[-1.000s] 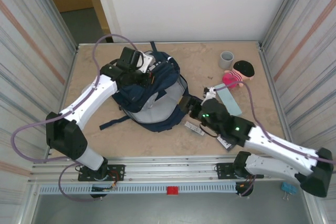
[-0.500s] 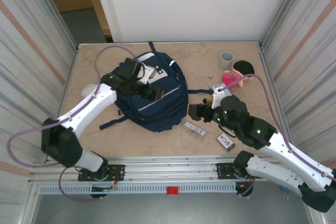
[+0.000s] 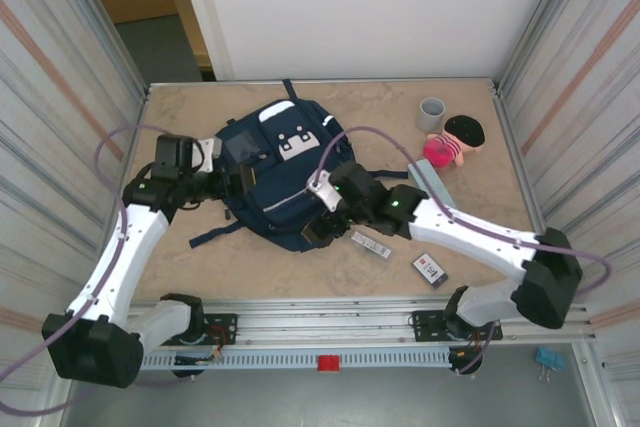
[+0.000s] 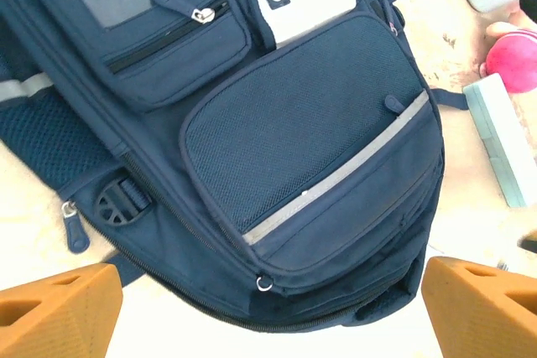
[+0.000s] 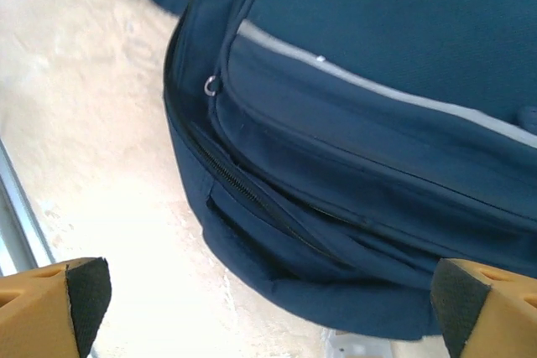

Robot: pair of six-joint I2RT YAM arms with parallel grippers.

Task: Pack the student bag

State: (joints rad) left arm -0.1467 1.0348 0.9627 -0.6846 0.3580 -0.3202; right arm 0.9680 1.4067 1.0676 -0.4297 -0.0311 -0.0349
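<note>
The student bag [image 3: 285,172], soft navy fabric with a mesh pocket and a pale stripe, lies flat toward the table's [image 3: 480,227] 10 o'clock, no longer lifted. The left gripper [image 4: 268,308] at its 9 o'clock and the right gripper [image 5: 270,299] at 5 o'clock have sprung wide, empty. A grey cup [image 3: 431,113] and a doll [image 3: 455,139] sit at 2 o'clock.

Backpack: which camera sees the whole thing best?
The top external view: the whole student bag lies on the table, straps and all. The left wrist view shows its mesh pocket and pale stripe close up; the right wrist view shows a zipper along its lower side.
</note>
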